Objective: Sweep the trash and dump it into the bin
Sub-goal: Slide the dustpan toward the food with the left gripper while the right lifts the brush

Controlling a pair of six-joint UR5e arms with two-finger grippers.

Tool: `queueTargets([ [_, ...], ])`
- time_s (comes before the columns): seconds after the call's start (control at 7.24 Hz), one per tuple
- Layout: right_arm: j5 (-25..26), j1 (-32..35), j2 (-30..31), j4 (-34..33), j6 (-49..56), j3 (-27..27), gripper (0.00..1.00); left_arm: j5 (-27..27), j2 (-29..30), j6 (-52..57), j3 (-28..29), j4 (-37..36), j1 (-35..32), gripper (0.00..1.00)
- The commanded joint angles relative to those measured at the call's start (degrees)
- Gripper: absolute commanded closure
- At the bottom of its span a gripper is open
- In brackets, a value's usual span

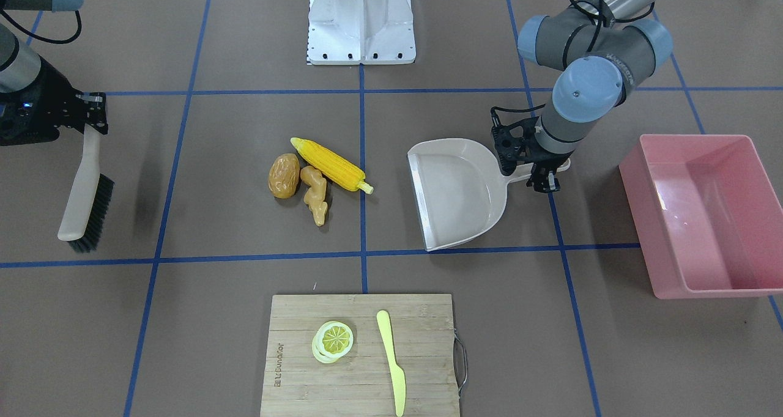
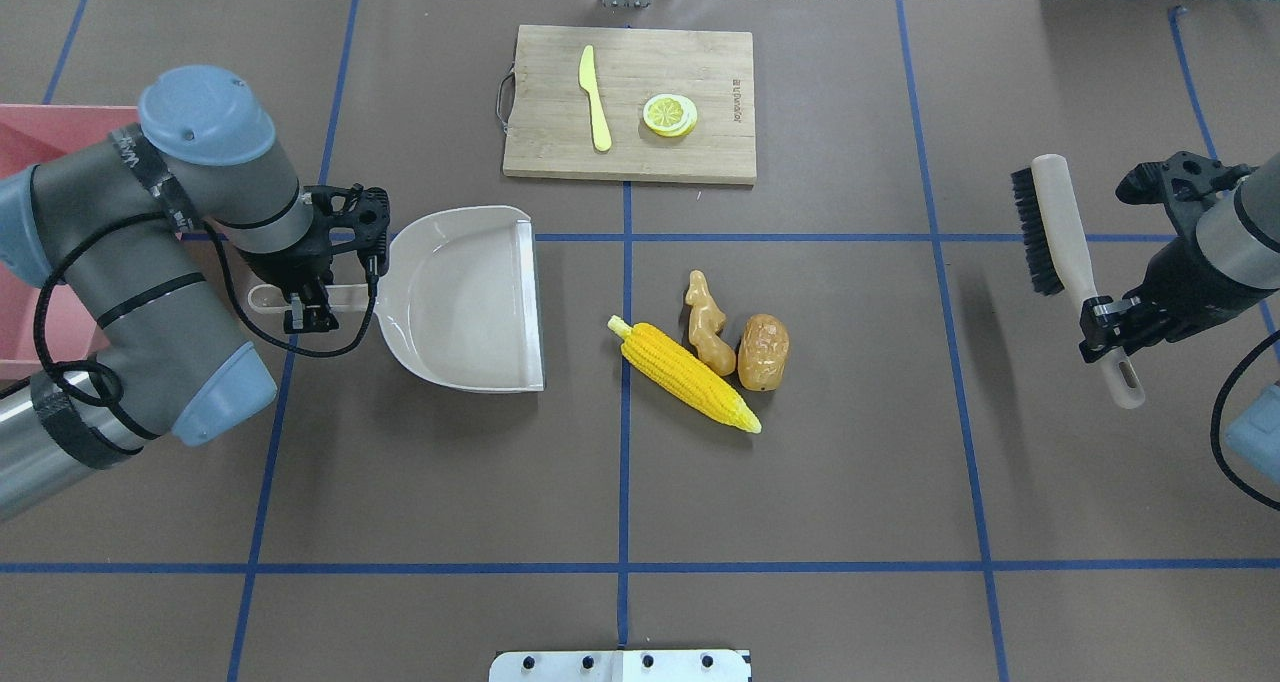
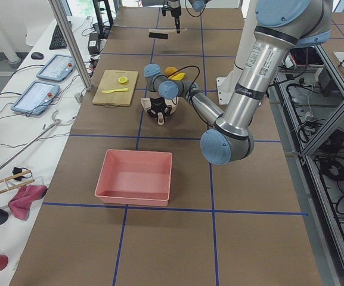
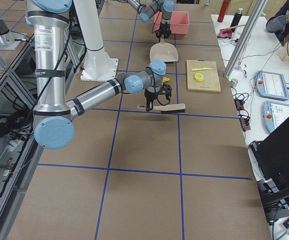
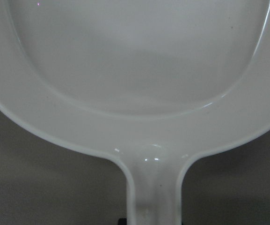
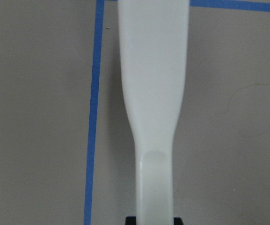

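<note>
The yellow corn cob point(image 1: 332, 164), brown potato point(image 1: 284, 175) and tan ginger root point(image 1: 315, 194) lie close together mid-table. The pink bin point(image 1: 709, 221) stands at the table's end on my left side. My left gripper point(image 1: 544, 172) is shut on the handle of the beige dustpan point(image 1: 456, 191), whose open edge faces the trash. My right gripper point(image 2: 1100, 327) is shut on the handle of a black-bristled brush point(image 2: 1060, 227) and holds it above the table, well to the side of the trash.
A wooden cutting board point(image 1: 293, 319) with lemon slices point(image 1: 333, 340) and a pale yellow knife point(image 1: 391, 362) lies on the far side from me. The white robot base point(image 1: 361, 22) stands at my edge of the table.
</note>
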State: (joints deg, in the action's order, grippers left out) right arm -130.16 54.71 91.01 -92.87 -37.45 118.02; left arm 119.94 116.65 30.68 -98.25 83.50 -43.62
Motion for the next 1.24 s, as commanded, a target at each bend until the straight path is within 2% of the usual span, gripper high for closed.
queueTargets([
  [0.0,-1.75,-0.13,2.58,0.40,-3.91,3.50,1.00,-0.76,4.80,0.08,1.04,-2.99,0.81,1.00],
  [0.14,-4.46,-0.13,2.77,0.49,-5.68,5.70,1.00,-1.55,6.38,0.43,2.52,-3.08,1.33,1.00],
  [0.28,-5.09,-0.74,2.86,0.58,-5.70,6.77,1.00,-1.55,6.48,0.61,2.89,-3.08,2.38,1.00],
  [0.55,-10.35,-4.41,2.69,2.50,-5.70,7.31,1.00,-1.55,7.18,0.87,3.68,-3.17,3.79,1.00],
  [0.69,-10.46,-7.74,2.77,4.52,-7.44,7.22,1.00,-1.47,7.62,0.87,4.20,-3.34,4.76,1.00],
  [0.83,-10.11,-11.86,1.90,5.15,-13.73,7.40,1.00,-1.38,7.71,0.78,4.30,-3.95,4.94,1.00],
  [1.1,-8.00,-16.90,1.81,15.13,-24.89,4.87,1.00,-1.38,8.15,0.78,4.82,-5.01,5.12,1.00],
])
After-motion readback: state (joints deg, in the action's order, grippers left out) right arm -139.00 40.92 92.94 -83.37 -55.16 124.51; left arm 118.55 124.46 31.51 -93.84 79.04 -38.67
